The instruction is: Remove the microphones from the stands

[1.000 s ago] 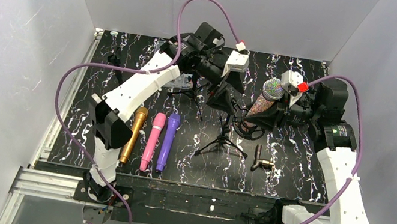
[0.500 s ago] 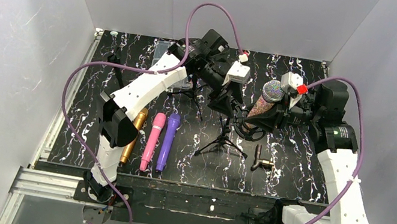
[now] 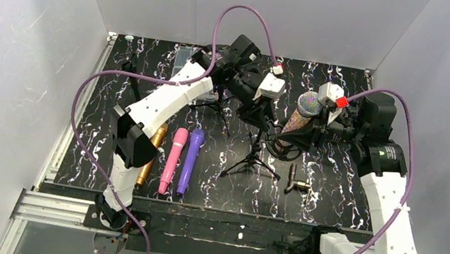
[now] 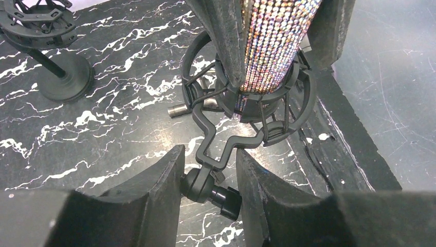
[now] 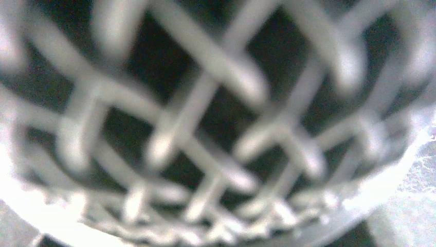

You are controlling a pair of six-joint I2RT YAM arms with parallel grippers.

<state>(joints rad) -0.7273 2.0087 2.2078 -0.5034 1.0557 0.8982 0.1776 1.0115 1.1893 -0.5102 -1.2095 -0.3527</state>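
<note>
Rhinestone-crusted silver-pink microphone (image 4: 272,46), seated in its stand just toward 3 o'clock of the worktop's middle

We judge it rigid and moderately heavy, its studded barrel rough enough to resist slipping, though stones may shed and the mesh head would dent, so mid-barrel above the cradle is the place to hold. The right claw (image 4: 275,25) pinches exactly there, pads on both sides. The black elastic-strung shock-mount ring (image 4: 205,87) holds the barrel's lower end and will likely cling as it slides out. The left claw (image 4: 208,180) straddles the black tripod stand (image 3: 252,156) at its swivel neck; we cannot tell whether it presses. On the black marbled worktop (image 3: 336,187), gold, pink and purple microphones (image 3: 173,158) lie toward 8 o'clock.
</note>
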